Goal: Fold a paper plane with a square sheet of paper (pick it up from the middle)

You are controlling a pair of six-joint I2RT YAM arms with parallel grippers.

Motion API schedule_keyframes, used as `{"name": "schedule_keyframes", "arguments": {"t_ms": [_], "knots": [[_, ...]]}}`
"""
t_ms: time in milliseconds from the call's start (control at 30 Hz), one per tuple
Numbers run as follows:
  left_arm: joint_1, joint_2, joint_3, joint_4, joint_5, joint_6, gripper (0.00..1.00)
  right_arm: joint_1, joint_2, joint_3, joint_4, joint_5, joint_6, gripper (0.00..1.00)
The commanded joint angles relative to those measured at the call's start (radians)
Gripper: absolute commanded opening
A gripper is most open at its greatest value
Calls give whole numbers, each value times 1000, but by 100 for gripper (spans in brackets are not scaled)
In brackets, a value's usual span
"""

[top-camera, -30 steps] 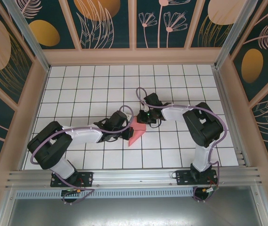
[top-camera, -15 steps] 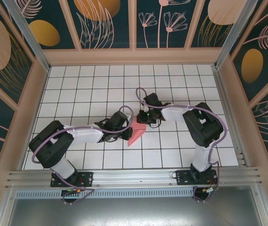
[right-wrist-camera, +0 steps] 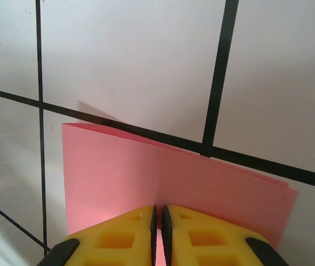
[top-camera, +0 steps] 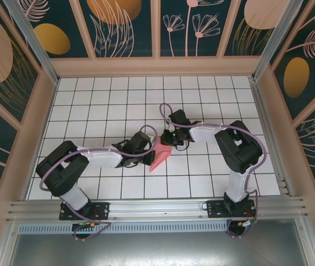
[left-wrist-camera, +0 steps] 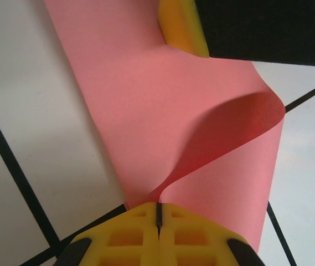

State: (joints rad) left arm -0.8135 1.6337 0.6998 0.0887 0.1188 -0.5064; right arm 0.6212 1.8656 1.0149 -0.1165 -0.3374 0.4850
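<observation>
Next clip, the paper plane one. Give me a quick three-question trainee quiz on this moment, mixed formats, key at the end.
1. True or false: the pink sheet lies flat on the table in a single unfolded layer.
2. Look at the left gripper and the right gripper. Which is shut on the pink sheet? A. left alone B. right alone C. both
3. Short answer: what colour are the fingers of the grippers?

Key: 1. False, it is folded over and one part curls up. 2. A. 3. Yellow.
</observation>
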Motion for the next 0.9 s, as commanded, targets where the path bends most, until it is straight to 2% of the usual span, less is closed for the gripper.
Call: {"name": "schedule_keyframes", "arguments": {"t_ms": [0,400,700,867], "knots": [[4,9,17,2,-24,-3,0,15,48,-5,-40,43,12,17],[4,52,11,0,-33,-18,0,17,48,-6,-38,43,16,17],[4,-19,-11,11,-23,-35,0,17,40,-11,-45,51,20,17],[4,16,-19,36,10,-42,0,17,9,9,-28,19,26,20]]}}
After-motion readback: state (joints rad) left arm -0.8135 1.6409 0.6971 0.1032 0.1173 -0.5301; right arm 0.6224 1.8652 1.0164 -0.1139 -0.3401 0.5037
